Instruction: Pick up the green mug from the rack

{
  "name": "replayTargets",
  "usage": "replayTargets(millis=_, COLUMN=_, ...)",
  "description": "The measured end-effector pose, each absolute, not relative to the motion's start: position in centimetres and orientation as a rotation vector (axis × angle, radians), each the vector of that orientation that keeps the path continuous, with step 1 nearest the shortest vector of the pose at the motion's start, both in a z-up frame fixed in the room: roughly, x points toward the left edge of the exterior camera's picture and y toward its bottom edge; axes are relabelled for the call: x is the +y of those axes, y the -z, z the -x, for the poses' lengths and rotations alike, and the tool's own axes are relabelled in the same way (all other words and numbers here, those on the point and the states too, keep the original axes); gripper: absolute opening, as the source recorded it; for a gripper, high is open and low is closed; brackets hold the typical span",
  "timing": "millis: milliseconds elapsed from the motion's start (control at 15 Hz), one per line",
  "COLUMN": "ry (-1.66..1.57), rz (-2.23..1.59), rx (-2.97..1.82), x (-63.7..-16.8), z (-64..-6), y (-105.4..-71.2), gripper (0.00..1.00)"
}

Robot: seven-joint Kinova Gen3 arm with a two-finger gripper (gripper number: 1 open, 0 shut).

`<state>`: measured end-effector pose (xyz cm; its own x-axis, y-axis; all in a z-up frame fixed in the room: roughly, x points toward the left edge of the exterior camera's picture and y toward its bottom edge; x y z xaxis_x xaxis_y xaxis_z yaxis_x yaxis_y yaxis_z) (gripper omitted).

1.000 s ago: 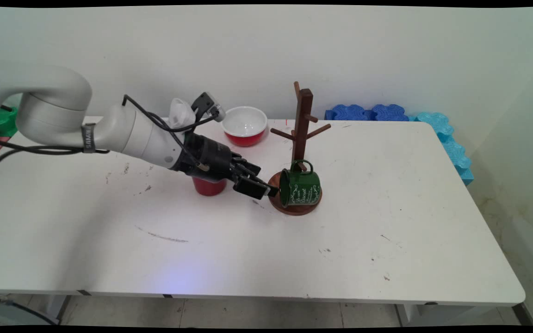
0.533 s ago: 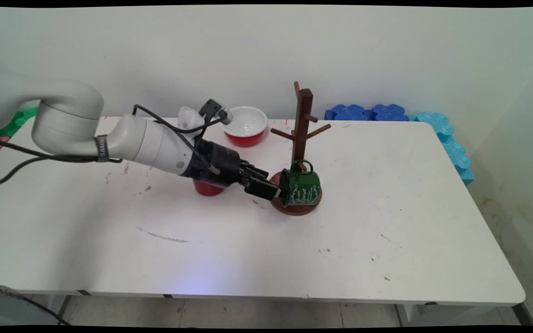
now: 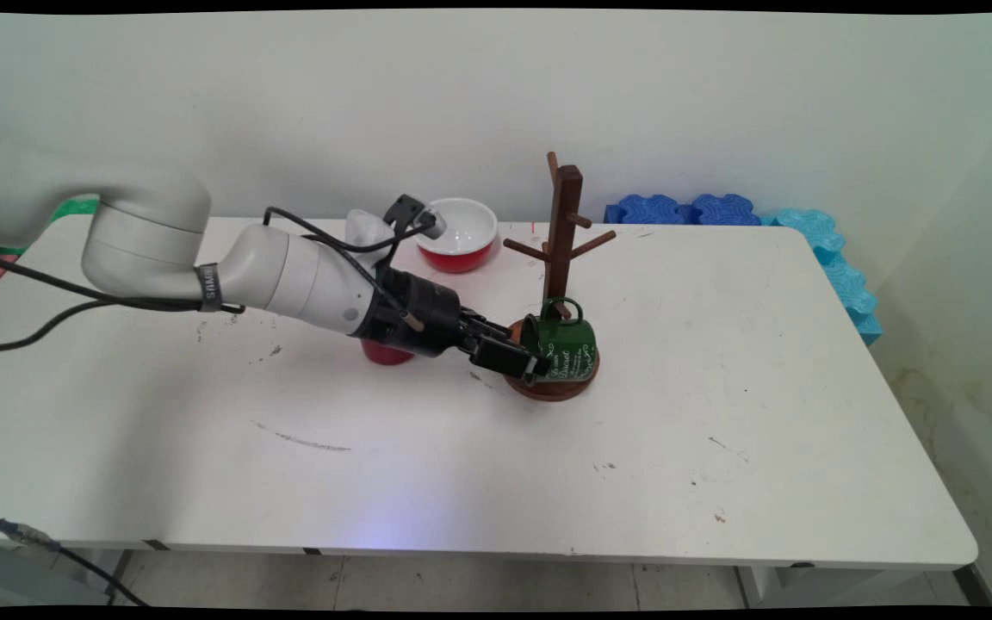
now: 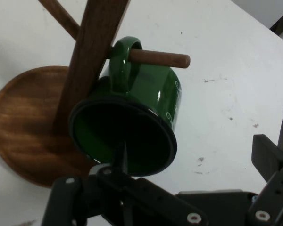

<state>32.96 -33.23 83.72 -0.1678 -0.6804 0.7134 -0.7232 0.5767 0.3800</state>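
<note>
Behind the arm's wrist, a red cup (image 3: 386, 351) stands on the white table (image 3: 720, 430), with a red bowl (image 3: 458, 234) farther back. Right of them, the gripper (image 3: 527, 365) has its fingers spread astride the green mug's (image 3: 563, 348) rim. That mug hangs by its handle on the wooden mug tree's (image 3: 561, 226) lowest peg.

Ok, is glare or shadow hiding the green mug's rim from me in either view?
Hand view: the green mug has bright streaks of glare on its side and handle and a dark inside, but its rim stands out against the white table, except where the gripper crosses it. Main view: no glare on the mug, but the gripper covers the lower part of its mouth.
</note>
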Motion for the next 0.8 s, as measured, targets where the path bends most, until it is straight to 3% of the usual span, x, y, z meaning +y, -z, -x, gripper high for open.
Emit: replayTargets(millis=800, ry=-0.025, rz=-1.114, rx=-1.885, x=-34.2, z=-31.6, y=-82.4, gripper=1.0)
